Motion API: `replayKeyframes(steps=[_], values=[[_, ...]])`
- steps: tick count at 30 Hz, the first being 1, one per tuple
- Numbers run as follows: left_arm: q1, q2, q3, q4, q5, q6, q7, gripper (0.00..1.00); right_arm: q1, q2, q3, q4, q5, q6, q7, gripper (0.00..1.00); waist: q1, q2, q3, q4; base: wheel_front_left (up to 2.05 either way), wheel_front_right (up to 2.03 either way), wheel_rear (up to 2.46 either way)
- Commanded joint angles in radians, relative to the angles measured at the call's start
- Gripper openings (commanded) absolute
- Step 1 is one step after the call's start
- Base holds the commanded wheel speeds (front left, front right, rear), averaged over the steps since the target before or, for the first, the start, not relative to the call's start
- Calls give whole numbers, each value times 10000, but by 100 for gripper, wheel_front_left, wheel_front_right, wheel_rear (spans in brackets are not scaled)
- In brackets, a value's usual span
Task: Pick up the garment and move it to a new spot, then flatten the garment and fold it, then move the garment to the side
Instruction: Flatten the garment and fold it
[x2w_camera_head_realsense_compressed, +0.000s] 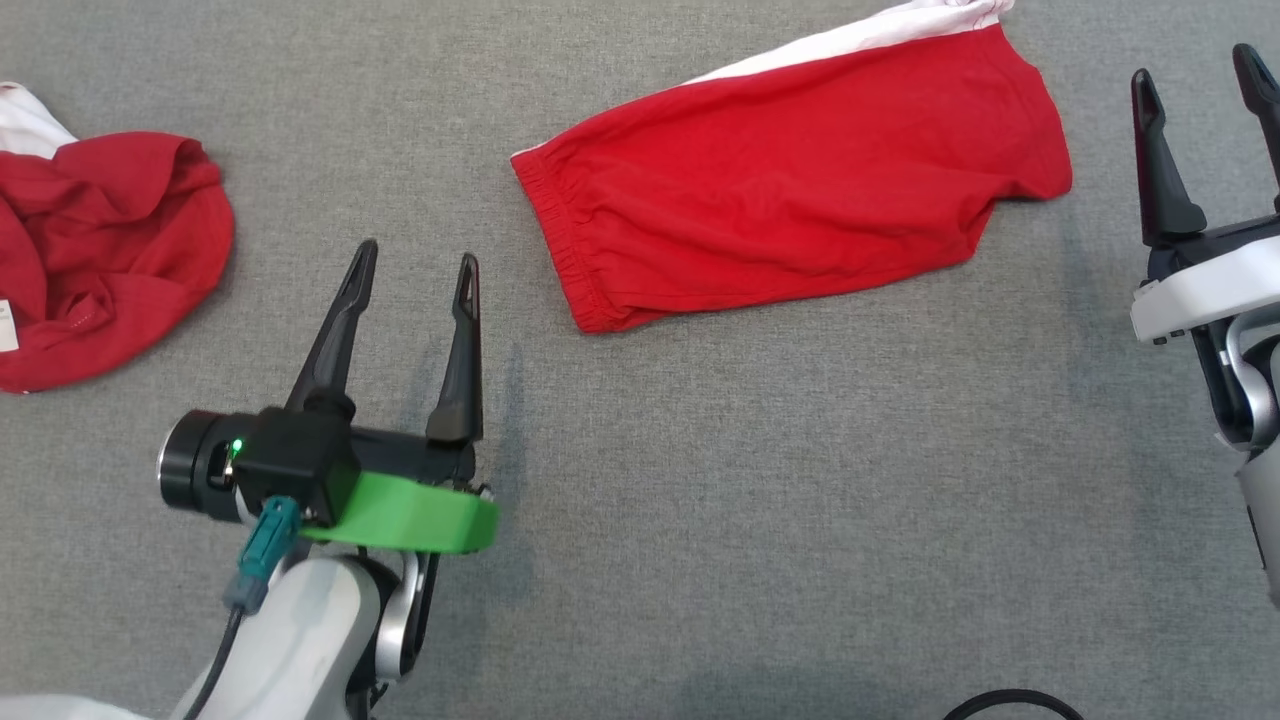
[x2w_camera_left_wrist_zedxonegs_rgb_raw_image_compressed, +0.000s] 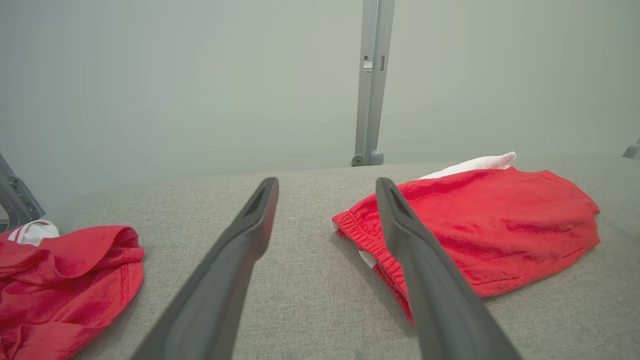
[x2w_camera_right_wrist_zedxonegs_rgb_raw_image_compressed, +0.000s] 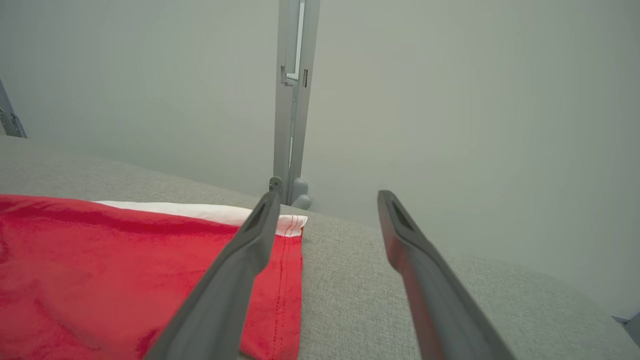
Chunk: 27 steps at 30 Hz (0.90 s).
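Both claws gape wide and hold nothing: the left gripper (x2w_camera_head_realsense_compressed: 418, 255) near left, the right gripper (x2w_camera_head_realsense_compressed: 1192, 65) far right, beside the folded shorts (x2w_camera_head_realsense_compressed: 800, 180) lying far, right of centre. Pinching one layer or one end would likely pull the fold open. The crumpled heap (x2w_camera_head_realsense_compressed: 100, 250) far left could be grabbed by mistake.

Left gripper (x2w_camera_head_realsense_compressed: 418, 255): two long, dark, tapering fingers (x2w_camera_head_realsense_compressed: 335, 340) are rising from a black block (x2w_camera_head_realsense_compressed: 300, 455) just above the green bracket (x2w_camera_head_realsense_compressed: 410, 515). Left of that bracket a black cylinder (x2w_camera_head_realsense_compressed: 190, 465) is carrying a green light (x2w_camera_head_realsense_compressed: 237, 446), and below-left of it a teal connector (x2w_camera_head_realsense_compressed: 262, 550) is feeding a dark cable (x2w_camera_head_realsense_compressed: 215, 660) along the pale grey forearm (x2w_camera_head_realsense_compressed: 290, 640). Right gripper (x2w_camera_head_realsense_compressed: 1194, 65), far right of the bracket: matching dark fingers are sitting on a white band (x2w_camera_head_realsense_compressed: 1200, 290) over silver-grey links (x2w_camera_head_realsense_compressed: 1255, 390).
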Motion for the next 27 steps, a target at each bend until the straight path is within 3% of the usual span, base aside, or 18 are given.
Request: replayKeyframes(steps=[1,4,13,24,25,26,27], values=[[440,62,215,-194,381,-149,-23,100,-119,16,-44,220,87,-14,64,100,0,0,223,177,0,0,0],[996,-103,596,-340,820,-376,-24,100,-619,-160,-50,780,476,-14,778,100,0,0,527,511,0,0,0],[1720,-1301,1453,-263,1609,-1242,-25,100,-2096,-846,215,2745,1976,-16,3416,100,0,0,1088,1766,0,0,0],[2148,-2240,2331,112,2303,-2150,-27,100,-2271,-770,380,4096,3361,-3,4892,100,0,0,863,2405,0,0,0],[2179,-2306,2393,138,2359,-2229,-28,100,-2295,-673,353,4197,3557,-3,5032,61,0,0,825,2417,0,0,0],[2210,-2371,2465,156,2415,-2283,-26,100,-2314,-562,303,4279,3776,-2,5146,0,0,0,775,2413,0,0,0],[2254,-2440,2546,169,2466,-2340,-28,100,-2317,-444,286,4327,4020,9,5339,0,0,0,731,2392,0,0,0]])
